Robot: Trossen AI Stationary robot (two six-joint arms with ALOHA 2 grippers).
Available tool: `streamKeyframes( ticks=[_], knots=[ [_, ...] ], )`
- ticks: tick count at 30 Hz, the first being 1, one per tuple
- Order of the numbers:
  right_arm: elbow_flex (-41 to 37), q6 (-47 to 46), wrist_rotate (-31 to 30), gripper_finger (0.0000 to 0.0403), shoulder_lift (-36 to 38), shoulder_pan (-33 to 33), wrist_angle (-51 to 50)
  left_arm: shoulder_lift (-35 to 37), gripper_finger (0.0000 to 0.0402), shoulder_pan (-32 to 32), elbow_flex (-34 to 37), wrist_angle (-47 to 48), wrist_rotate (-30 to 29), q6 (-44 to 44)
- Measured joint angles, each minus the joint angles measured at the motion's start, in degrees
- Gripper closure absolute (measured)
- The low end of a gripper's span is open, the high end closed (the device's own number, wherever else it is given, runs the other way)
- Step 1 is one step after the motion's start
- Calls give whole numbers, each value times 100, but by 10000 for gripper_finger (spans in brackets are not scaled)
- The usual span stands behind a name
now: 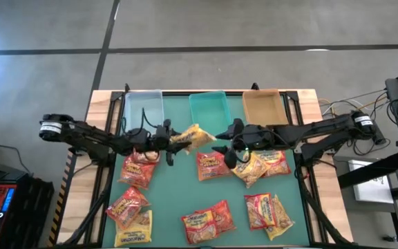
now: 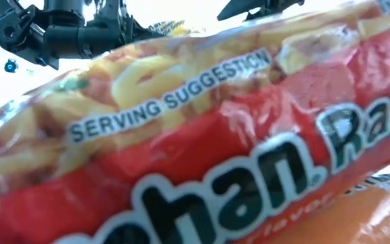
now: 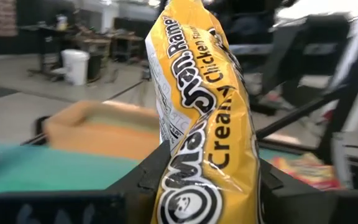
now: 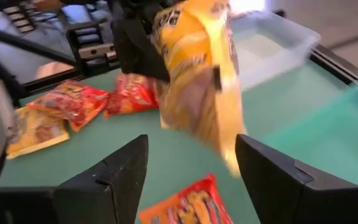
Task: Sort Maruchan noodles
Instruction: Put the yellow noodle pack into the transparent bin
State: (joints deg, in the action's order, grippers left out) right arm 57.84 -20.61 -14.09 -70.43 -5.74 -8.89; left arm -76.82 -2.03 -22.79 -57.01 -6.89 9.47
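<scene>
The left gripper (image 1: 172, 140) is clamping its jaws on a yellow Maruchan packet (image 1: 193, 135) mid-air at the surface's twelve o'clock; the right gripper (image 4: 188, 180) is gaping, empty. Best to carry it level over one tray.

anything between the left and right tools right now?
Only the yellow packet, clamped in the left tool and hanging before the open right tool; high view shows it.

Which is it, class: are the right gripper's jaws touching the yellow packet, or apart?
Apart. The right wrist view shows the right gripper open, the yellow packet hanging beyond its jaws.
</scene>
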Motion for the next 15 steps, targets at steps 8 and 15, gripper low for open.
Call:
streamKeyframes(
  ticks=[8, 15],
  knots=[
    [0, -692, -94, 172, 295, 0, -1125, 1163, 297, -1151, 2, 2409, -7, -447],
    [0, -939, -94, 174, 123, 0, -1477, 2468, 296, -2254, 4, 4655, -7, -1018]
  ],
)
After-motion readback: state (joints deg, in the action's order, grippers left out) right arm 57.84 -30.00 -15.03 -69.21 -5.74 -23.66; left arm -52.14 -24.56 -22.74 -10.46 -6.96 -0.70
